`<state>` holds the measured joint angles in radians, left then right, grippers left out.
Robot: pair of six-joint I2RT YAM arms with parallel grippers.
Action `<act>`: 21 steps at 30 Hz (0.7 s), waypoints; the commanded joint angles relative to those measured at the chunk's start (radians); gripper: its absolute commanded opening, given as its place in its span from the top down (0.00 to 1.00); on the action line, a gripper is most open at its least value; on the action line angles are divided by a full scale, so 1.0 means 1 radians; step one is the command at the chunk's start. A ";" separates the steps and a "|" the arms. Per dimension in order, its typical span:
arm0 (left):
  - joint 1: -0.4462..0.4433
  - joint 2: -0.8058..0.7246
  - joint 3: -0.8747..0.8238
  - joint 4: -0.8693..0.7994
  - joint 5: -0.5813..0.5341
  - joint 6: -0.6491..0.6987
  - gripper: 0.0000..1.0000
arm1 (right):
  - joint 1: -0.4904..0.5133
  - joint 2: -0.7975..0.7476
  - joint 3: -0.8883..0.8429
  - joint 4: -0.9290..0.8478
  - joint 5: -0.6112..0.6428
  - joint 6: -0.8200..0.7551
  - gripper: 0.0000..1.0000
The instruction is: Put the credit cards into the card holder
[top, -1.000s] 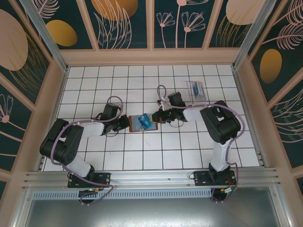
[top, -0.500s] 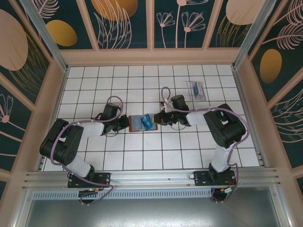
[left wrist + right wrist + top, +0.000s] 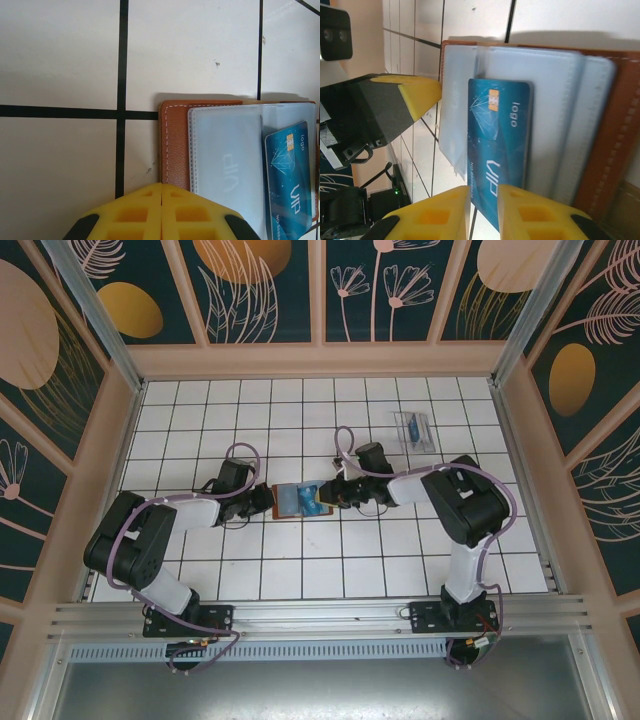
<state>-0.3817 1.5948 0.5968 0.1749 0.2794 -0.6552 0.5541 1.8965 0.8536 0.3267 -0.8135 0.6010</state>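
Your left hand (image 3: 161,186) is closed, tips at the holder's (image 3: 174,145) left edge. Your right hand (image 3: 484,190) stands slightly open over the blue card (image 3: 499,135) on the holder.

From my seat, the card holder (image 3: 174,145) reads as tan leather with a fine pebbled grain and a row of pale stitching along its edge. Its inner sleeves are frosted, translucent plastic, smooth and slightly milky. The blue credit card (image 3: 497,150) lying on them is glossy plastic with a printed pattern and a small metallic gold chip. The worktop (image 3: 60,55) is white tile, smooth and nearly matt, with dark grout lines and a few specks. At 6 o'clock in each wrist view, the left claw (image 3: 161,192) and right claw (image 3: 484,200) have matt yellow moulded plastic fingers with recessed pockets. The rail (image 3: 300,615) at the near edge looks like brushed aluminium.
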 commanded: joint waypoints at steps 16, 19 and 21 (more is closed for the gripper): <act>0.000 -0.047 -0.015 -0.061 -0.016 0.029 0.84 | 0.052 -0.053 0.087 -0.207 0.187 -0.097 0.62; 0.000 -0.105 -0.031 -0.045 -0.007 0.029 0.78 | 0.063 -0.044 0.097 -0.224 0.209 -0.099 0.62; 0.000 -0.159 -0.039 -0.044 0.007 0.023 0.75 | 0.068 -0.038 0.101 -0.228 0.217 -0.098 0.61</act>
<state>-0.3817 1.5070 0.5697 0.1432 0.2771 -0.6399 0.6102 1.8725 0.9306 0.1463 -0.6399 0.5282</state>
